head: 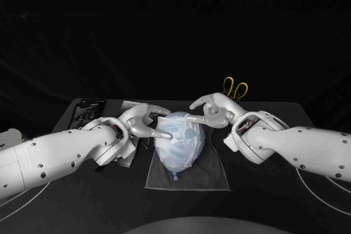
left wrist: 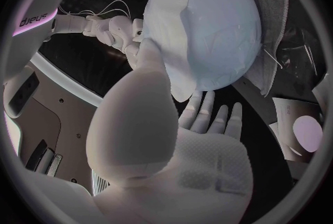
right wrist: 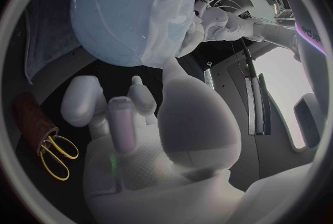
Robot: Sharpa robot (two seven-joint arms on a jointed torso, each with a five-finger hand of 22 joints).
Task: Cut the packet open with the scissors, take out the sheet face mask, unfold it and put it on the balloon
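Observation:
A pale blue balloon [head: 179,145] [left wrist: 222,29] [right wrist: 114,13] lies on a grey cloth [head: 201,173] at the table's middle. The white sheet mask [head: 174,125] [left wrist: 163,29] [right wrist: 173,7] is draped over most of the balloon's top. My left hand [head: 142,123] [left wrist: 160,140] is at the balloon's left side; one finger presses the mask's edge and the others are spread. My right hand [head: 212,110] [right wrist: 152,140] reaches in from the right, one finger lying on the mask's top edge. Neither hand grips anything.
Yellow-handled scissors [head: 235,88] [right wrist: 57,152] lie at the back right, behind my right hand. A dark packet [head: 86,112] lies at the back left near my left arm. Another flat piece [left wrist: 298,129] lies beside the cloth under my left forearm.

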